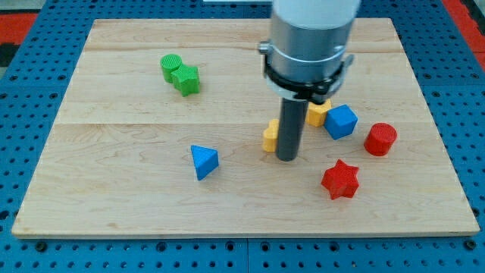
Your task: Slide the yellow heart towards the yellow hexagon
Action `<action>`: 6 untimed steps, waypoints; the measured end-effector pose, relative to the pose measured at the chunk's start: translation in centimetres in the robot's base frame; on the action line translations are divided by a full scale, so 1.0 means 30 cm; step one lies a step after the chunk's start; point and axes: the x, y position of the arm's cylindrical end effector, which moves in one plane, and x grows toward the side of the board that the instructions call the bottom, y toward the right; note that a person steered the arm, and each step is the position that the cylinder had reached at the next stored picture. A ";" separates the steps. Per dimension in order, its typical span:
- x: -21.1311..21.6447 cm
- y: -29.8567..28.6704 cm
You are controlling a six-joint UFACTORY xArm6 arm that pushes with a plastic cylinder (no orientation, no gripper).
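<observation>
A yellow block (270, 137), partly hidden behind my rod, sits near the middle of the board; its shape is hard to make out. Another yellow block (318, 114) lies to its right, next to a blue cube (341, 121), and is partly hidden by the arm. My tip (287, 158) rests on the board just right of and slightly below the first yellow block, touching or almost touching it.
A blue triangle (203, 161) lies left of centre. A red star (339, 180) and a red cylinder (380, 139) lie at the right. Two green blocks (180, 74) touch each other at the upper left. The wooden board (114, 205) ends on a blue pegboard.
</observation>
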 end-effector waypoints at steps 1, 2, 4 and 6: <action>-0.025 -0.080; -0.044 -0.199; -0.079 -0.020; -0.234 0.120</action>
